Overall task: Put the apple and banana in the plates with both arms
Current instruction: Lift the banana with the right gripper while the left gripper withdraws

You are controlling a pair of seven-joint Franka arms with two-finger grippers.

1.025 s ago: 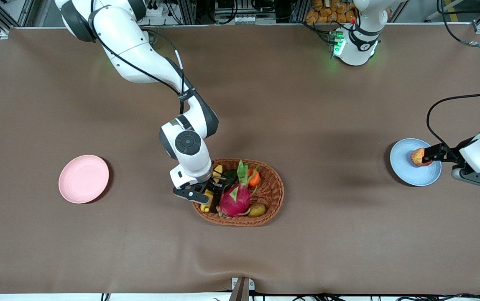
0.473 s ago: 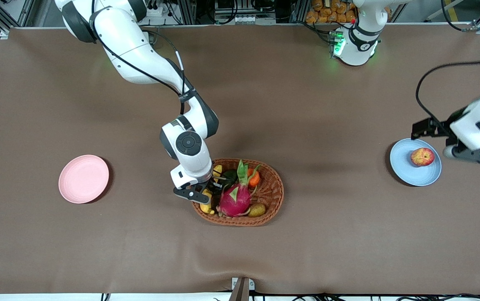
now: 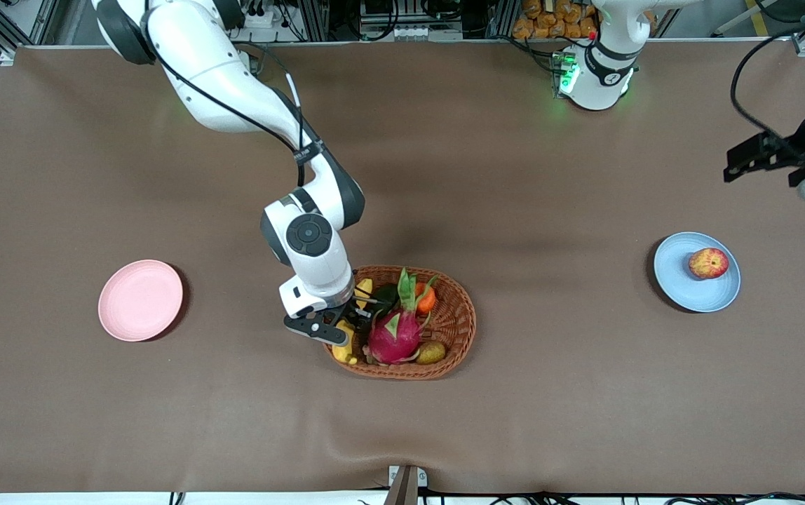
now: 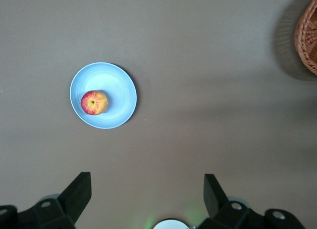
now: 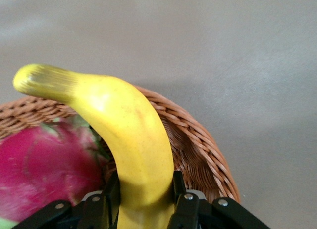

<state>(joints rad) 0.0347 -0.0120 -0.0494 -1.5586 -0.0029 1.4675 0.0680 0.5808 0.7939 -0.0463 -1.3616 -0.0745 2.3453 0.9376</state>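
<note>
A: Where's your right gripper (image 3: 343, 321)?

B: At the wicker basket (image 3: 453, 324), on the end toward the right arm. Fingers (image 5: 184, 209) clamped on the banana (image 5: 126, 140). Banana is being lifted from the basket beside the dragon fruit (image 3: 394, 337); one tip pokes over the rim.

A: And the left gripper (image 4: 147, 192)?

B: Up in the air over bare table (image 3: 515, 407) at the left arm's end, fingers spread wide, nothing in them.

A: Apple?

B: Apple (image 3: 708, 263) rests on the blue plate (image 3: 679, 280), off centre. You can see it in the left wrist view too.

A: Pink plate?

B: Pink plate (image 3: 140, 300) toward the right arm's end, well apart from the basket. Orange fruit (image 3: 427, 299) in the basket, farther from the front camera than the dragon fruit.
</note>
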